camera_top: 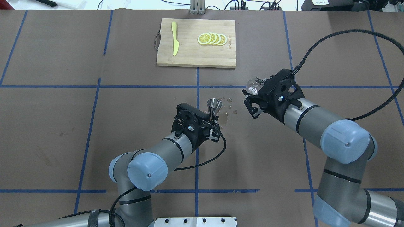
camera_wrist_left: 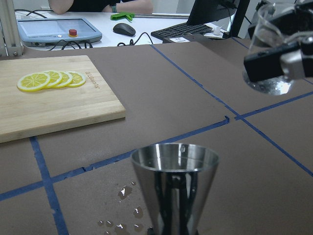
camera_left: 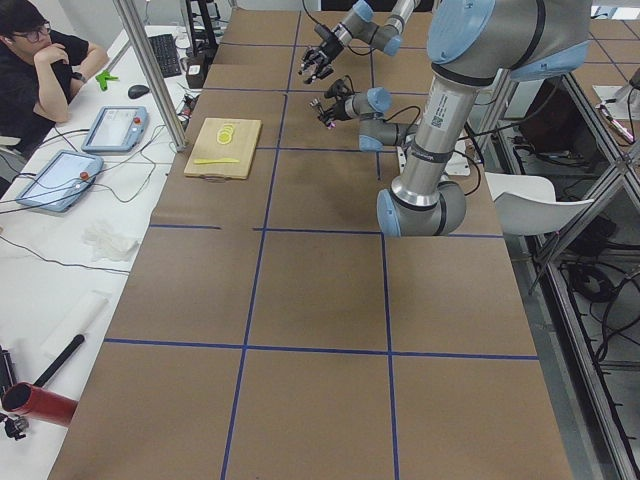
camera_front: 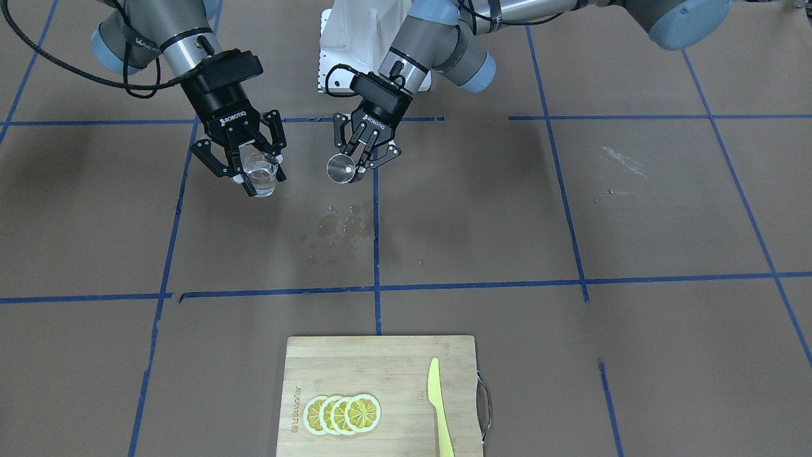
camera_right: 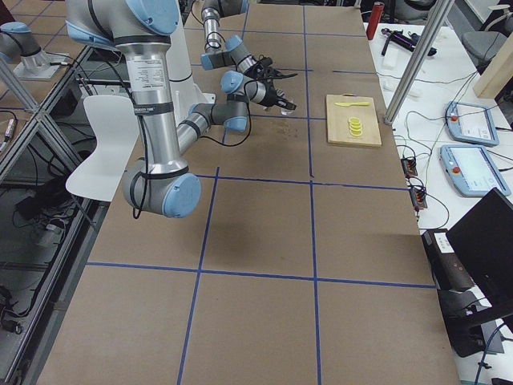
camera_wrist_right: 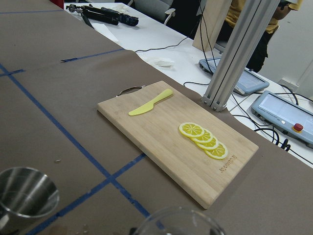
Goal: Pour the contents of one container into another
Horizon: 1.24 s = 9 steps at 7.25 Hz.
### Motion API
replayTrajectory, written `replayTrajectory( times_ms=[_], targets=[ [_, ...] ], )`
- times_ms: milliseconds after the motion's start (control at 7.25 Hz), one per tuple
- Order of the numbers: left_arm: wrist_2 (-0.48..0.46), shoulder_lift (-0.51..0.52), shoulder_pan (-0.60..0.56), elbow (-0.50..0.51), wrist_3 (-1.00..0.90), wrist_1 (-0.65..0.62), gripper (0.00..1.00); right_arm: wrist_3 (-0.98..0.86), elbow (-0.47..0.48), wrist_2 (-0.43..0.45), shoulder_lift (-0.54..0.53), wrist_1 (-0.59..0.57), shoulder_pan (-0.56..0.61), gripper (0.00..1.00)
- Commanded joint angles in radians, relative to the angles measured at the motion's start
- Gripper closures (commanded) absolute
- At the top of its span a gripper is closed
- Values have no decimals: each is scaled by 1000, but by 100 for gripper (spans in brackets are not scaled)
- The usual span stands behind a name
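Observation:
My right gripper [camera_front: 259, 174] [camera_top: 253, 91] is shut on the clear glass cup [camera_front: 261, 175] [camera_top: 255, 85] and holds it roughly upright above the table, a little liquid in it. My left gripper [camera_front: 353, 170] [camera_top: 212, 119] is shut on the grey metal jigger [camera_front: 341, 169] [camera_top: 214, 106] by its narrow waist, mouth up. The two stand apart, cup beside the jigger and held higher. The left wrist view has the jigger [camera_wrist_left: 175, 188] close up, with the cup [camera_wrist_left: 272, 49] at upper right. Its rim [camera_wrist_right: 177, 223] fills the right wrist view's lower edge, the jigger [camera_wrist_right: 25, 193] at lower left.
Water drops [camera_front: 335, 225] wet the brown paper under the jigger. A wooden cutting board [camera_front: 393, 362] [camera_top: 189, 53] at the table's far side carries lemon slices [camera_front: 342, 414] and a yellow knife [camera_front: 438, 406]. Blue tape lines grid the table. An operator [camera_left: 40, 60] sits at the side.

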<state>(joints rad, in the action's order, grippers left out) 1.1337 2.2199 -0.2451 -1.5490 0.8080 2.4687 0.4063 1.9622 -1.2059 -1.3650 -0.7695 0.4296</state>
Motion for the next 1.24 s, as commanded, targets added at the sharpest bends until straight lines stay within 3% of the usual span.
replayTrajectory(
  times_ms=[0,1103],
  targets=[
    [1,15,1,26,-1,1,100,-58,3,74,57,-83,-49,100],
    [3,49,7,47,-24,3,100,-135,-3,97,147,-220,-51,100]
  ],
)
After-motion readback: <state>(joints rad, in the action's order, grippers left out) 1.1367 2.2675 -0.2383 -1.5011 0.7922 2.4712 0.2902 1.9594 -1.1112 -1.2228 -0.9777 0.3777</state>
